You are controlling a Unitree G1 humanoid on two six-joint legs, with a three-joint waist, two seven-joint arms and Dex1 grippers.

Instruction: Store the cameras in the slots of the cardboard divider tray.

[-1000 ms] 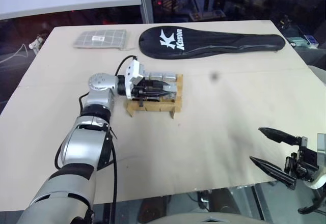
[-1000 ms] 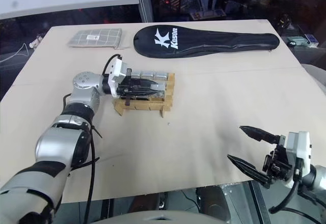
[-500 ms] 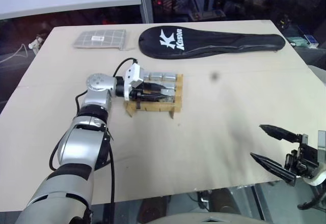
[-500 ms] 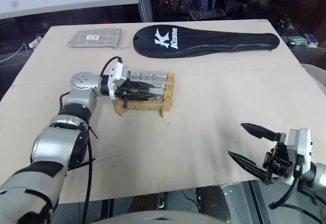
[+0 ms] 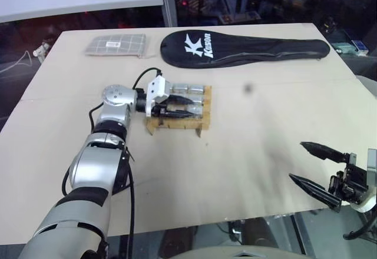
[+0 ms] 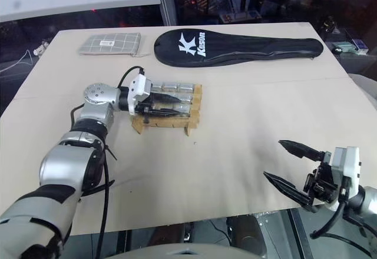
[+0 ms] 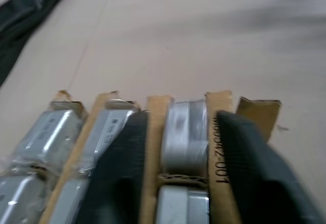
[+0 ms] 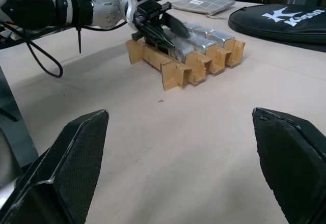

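Note:
The cardboard divider tray (image 5: 175,126) sits left of the table's middle, with several silvery wrapped cameras (image 5: 187,88) standing in its slots. My left gripper (image 5: 189,108) lies low over the tray, open, pointing to the right. In the left wrist view its black fingers (image 7: 121,173) straddle one slot, and a silvery camera (image 7: 185,136) rests in that slot between them without being gripped. My right gripper (image 5: 296,160) hovers open and empty at the table's near right edge, far from the tray (image 8: 178,70).
A long black racket cover (image 5: 244,47) lies along the table's far side. A grey checked pouch (image 5: 115,45) lies at the far left. Bare tabletop (image 5: 259,123) spreads between the tray and my right gripper.
The left gripper's fingers, shut together over the tray before, have spread apart; the silvery camera stays in the slot. The right arm has moved slightly.

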